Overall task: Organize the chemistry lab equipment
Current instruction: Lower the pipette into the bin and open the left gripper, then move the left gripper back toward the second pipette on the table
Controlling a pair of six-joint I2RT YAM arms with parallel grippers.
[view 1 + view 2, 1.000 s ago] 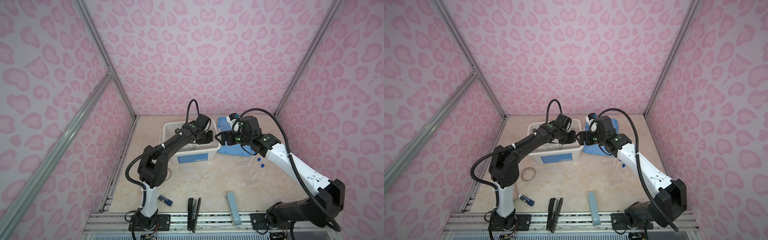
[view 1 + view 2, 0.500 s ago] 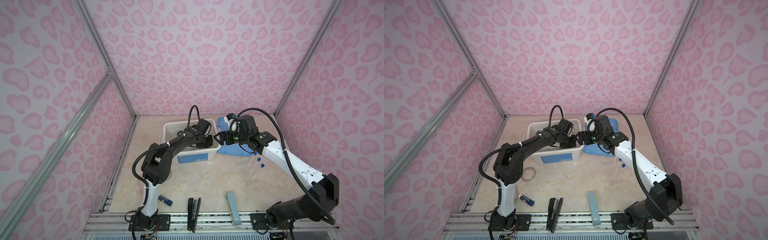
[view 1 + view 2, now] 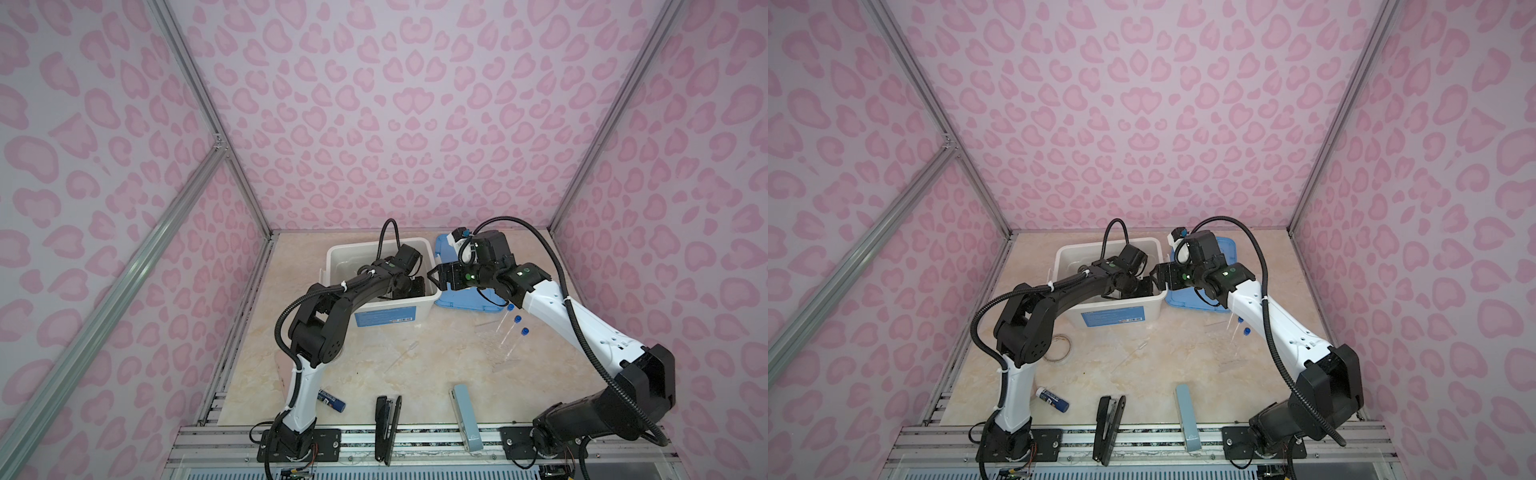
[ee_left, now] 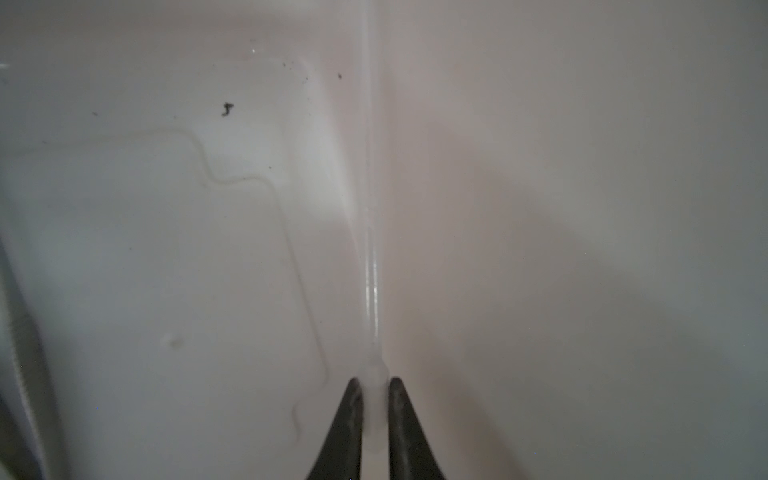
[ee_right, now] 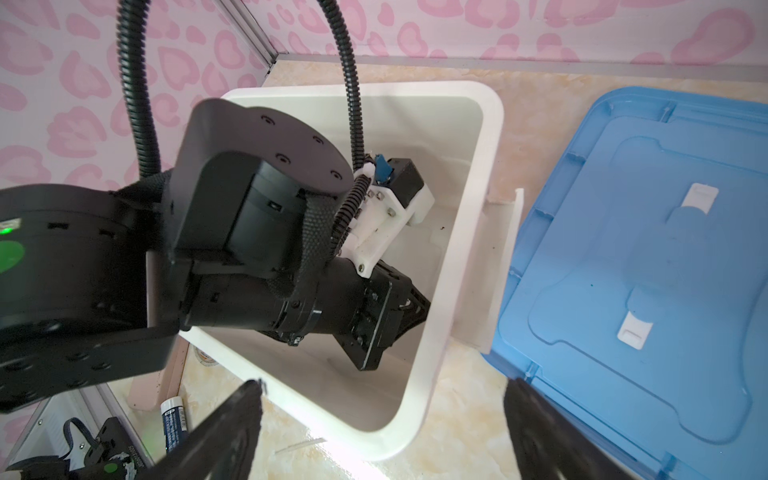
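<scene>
Left wrist view: left gripper [image 4: 372,388] closely flanks a dropper [image 4: 371,249] — possibly pinching, hard to tell; right gripper [image 5: 384,388] spread wide.

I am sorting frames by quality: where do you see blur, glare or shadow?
Left wrist view: hazy and low in contrast, a glare streak along the dropper, a broad shadow inside the white bin. Right wrist view: jaws of the right gripper blurred. Both top views: sharp, evenly lit.

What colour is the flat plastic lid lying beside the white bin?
Light blue. The flat plastic lid shows best in the right wrist view.
</scene>
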